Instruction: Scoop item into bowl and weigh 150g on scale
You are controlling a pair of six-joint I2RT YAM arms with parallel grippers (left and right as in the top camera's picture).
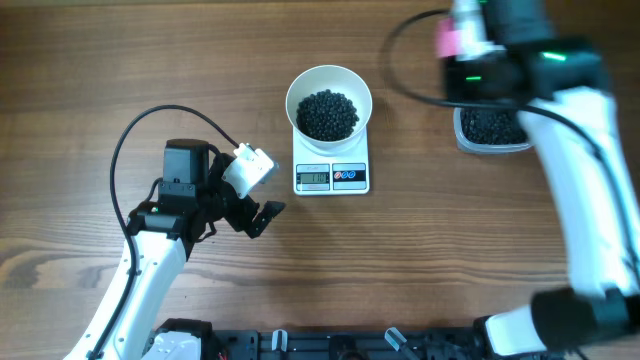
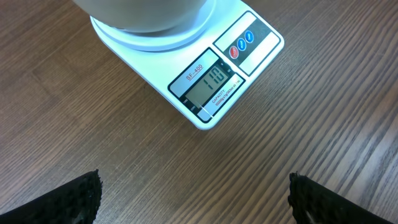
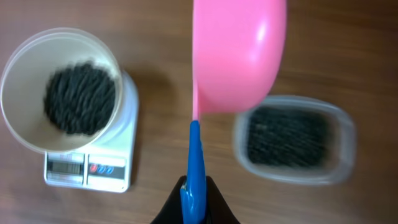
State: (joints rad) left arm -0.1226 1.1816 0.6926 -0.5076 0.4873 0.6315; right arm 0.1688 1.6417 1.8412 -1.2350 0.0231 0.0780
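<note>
Above the container [image 3: 292, 140] toward the surface's right edge, the right gripper's [image 3: 194, 199] jaws clamp the scoop [image 3: 239, 56], likely for another load. Item [image 1: 327, 114] lies in the bowl [image 1: 328, 76] on the scale [image 1: 331, 178], mid-surface; the left gripper's [image 2: 194, 199] jaws stand apart. Next move: dip, then tip in sparingly

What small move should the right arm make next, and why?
Probably lower the pink scoop into the clear container for more beans: it hangs above the container, and the scale seems to read under the target.
</note>
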